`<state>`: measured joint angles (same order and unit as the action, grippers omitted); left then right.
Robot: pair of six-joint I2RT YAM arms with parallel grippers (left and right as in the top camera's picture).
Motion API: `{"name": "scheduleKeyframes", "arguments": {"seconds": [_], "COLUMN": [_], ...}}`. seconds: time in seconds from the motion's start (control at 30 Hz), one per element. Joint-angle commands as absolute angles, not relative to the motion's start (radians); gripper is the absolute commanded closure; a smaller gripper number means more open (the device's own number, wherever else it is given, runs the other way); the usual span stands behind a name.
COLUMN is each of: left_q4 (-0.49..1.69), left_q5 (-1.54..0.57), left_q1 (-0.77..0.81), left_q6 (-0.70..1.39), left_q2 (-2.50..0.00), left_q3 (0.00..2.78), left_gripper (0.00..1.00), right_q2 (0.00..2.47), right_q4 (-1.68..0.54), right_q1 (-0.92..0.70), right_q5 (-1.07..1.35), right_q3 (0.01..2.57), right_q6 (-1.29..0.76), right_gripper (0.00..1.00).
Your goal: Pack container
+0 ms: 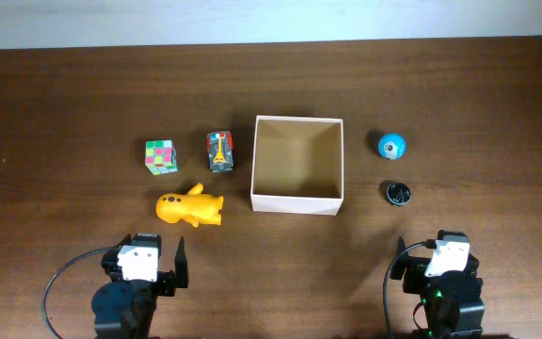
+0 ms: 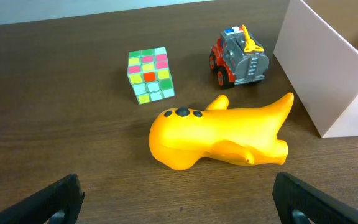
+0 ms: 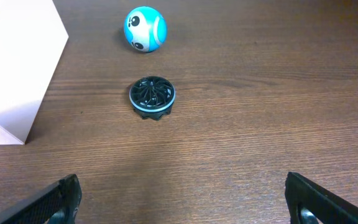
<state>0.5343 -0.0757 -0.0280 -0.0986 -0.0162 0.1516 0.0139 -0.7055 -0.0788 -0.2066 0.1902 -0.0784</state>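
Observation:
The container (image 1: 298, 201), a square open-topped box with white walls and a tan inside, stands mid-table and holds nothing; its wall shows in the left wrist view (image 2: 328, 68) and in the right wrist view (image 3: 14, 68). Left of it lie a yellow toy animal (image 1: 188, 207) (image 2: 219, 135), a red and grey toy truck (image 1: 220, 151) (image 2: 240, 57) and a colourful puzzle cube (image 1: 161, 157) (image 2: 150, 75). Right of it lie a blue ball (image 1: 391, 145) (image 3: 145, 28) and a black ridged disc (image 1: 398, 193) (image 3: 152, 97). My left gripper (image 1: 151, 256) (image 2: 179, 202) and right gripper (image 1: 431, 254) (image 3: 182, 202) are open, empty, near the front edge.
The dark wooden table (image 1: 459, 94) ends at a pale strip along the back (image 1: 271, 19). Black cables curl beside each arm base at the front (image 1: 55, 287) (image 1: 390, 282).

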Motion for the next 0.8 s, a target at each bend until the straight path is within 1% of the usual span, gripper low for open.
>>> {"name": "scheduleKeyframes", "arguments": {"seconds": [0.0, 0.07, 0.13, 0.27, 0.33, 0.4, 0.6, 0.77], "left_q4": [0.531, 0.531, 0.509, 0.46, 0.428, 0.418, 0.427, 0.499], "left_q5": [-0.09, -0.088, -0.106, -0.285, -0.35, -0.352, -0.352, -0.297], "left_q1": [-0.024, -0.024, -0.024, -0.024, -0.024, -0.024, -0.024, -0.024], "left_q6": [-0.114, -0.114, -0.105, -0.068, -0.035, 0.007, 0.012, 0.011], "left_q2": [-0.006, -0.006, -0.006, -0.006, -0.006, -0.006, -0.082, -0.326], "left_q3": [0.146, 0.146, 0.146, 0.146, 0.147, 0.149, 0.268, 0.529], "left_gripper": [0.01, 0.01, 0.01, 0.01, 0.01, 0.01, 0.01, 0.01], "right_q2": [0.004, 0.004, 0.004, 0.004, 0.004, 0.004, 0.012, 0.161], "right_q4": [-0.676, -0.648, -0.65, -0.616, -0.619, -0.609, -0.564, -0.617], "right_q1": [-0.071, -0.072, -0.072, -0.072, -0.072, -0.072, -0.072, -0.072], "right_q5": [-0.241, -0.218, -0.131, 0.234, 0.357, 0.429, 0.405, 0.297], "right_q3": [0.183, 0.183, 0.183, 0.183, 0.183, 0.183, 0.245, 0.437], "right_q6": [-0.082, -0.083, -0.086, -0.086, -0.086, -0.094, -0.12, -0.12], "right_gripper": [0.01, 0.01, 0.01, 0.02, 0.01, 0.01, 0.01, 0.01]}}
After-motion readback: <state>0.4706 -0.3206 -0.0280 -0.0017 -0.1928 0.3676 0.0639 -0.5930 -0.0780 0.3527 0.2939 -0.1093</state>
